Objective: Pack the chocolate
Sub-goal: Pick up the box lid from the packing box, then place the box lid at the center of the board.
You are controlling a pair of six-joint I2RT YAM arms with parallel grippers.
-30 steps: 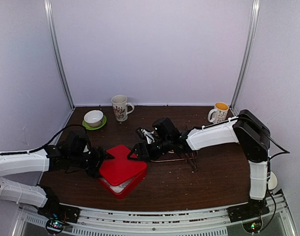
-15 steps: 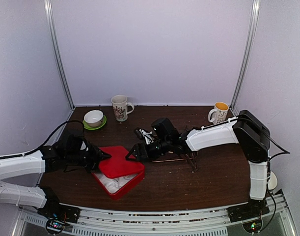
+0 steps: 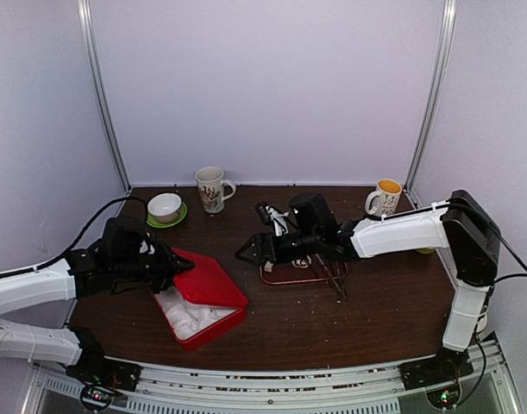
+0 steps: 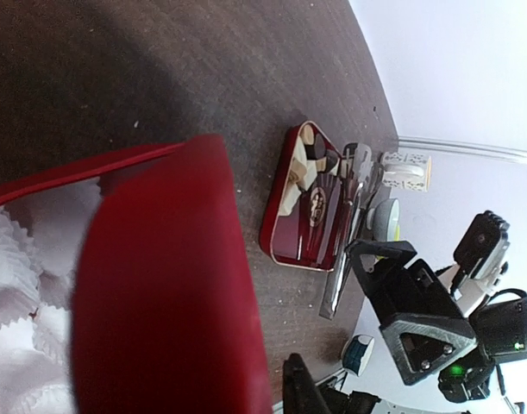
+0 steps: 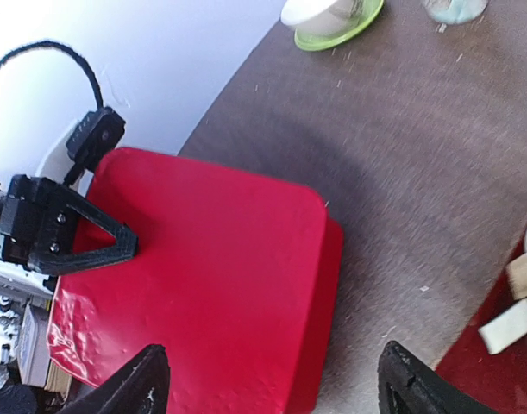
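Observation:
The chocolate (image 4: 308, 172), small cream and brown pieces, lies in a dark red tray (image 4: 285, 233) right of centre. Two cream pieces (image 5: 511, 326) show at the right edge of the right wrist view. My left gripper (image 3: 170, 263) is shut on the corner of the red box lid (image 3: 210, 280) and holds it tilted up over the red box (image 3: 213, 326). The white paper-cup insert (image 3: 181, 315) shows underneath. One left finger (image 5: 78, 233) lies on top of the lid (image 5: 211, 276). My right gripper (image 3: 250, 251) hangs open above the table between lid and tray, holding nothing.
Metal tongs (image 3: 334, 278) lie at the tray's right side. At the back stand a patterned mug (image 3: 211, 189), a white bowl on a green saucer (image 3: 165, 208) and a mug with a yellow inside (image 3: 385, 197). Crumbs dot the brown table (image 3: 349, 323).
My left gripper closed on the lid's corner and raised it, tilting it and baring the white insert. The right arm drew back toward the far right, still open.

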